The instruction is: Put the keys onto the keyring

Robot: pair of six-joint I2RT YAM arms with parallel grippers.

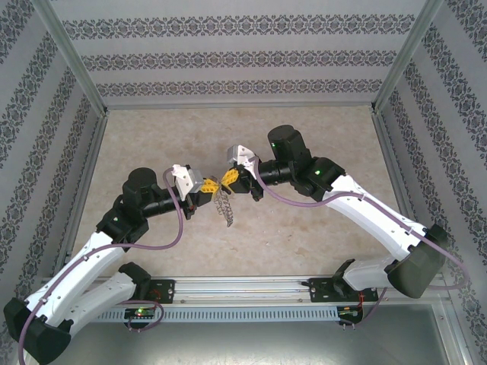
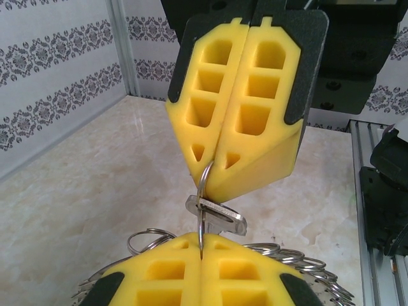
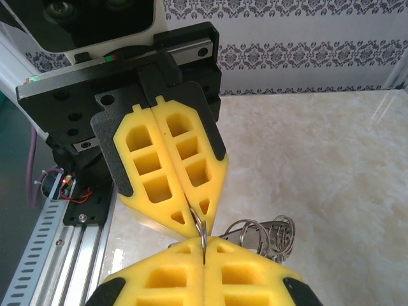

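Keyring [image 2: 201, 191]: held above the counter [image 2: 76, 191], pinched at opposite sides by the left gripper [image 2: 201, 242] and right gripper [image 2: 212, 173], fingers of both closed on it. One key [image 2: 218, 215] appears threaded. Keys [image 1: 223, 207]: bunch hanging beneath, most likely still to be threaded.

light: bright, even | shadows: soft, faint | glare: pale sheen on table [image 3: 357, 146] | focus: mostly sharp

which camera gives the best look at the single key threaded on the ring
The left wrist view: the key sits close up, threaded on the thin ring. The right wrist view shows the ring and wire loops beside it, the key itself hard to make out. The top view gives a tiny dangling bunch.
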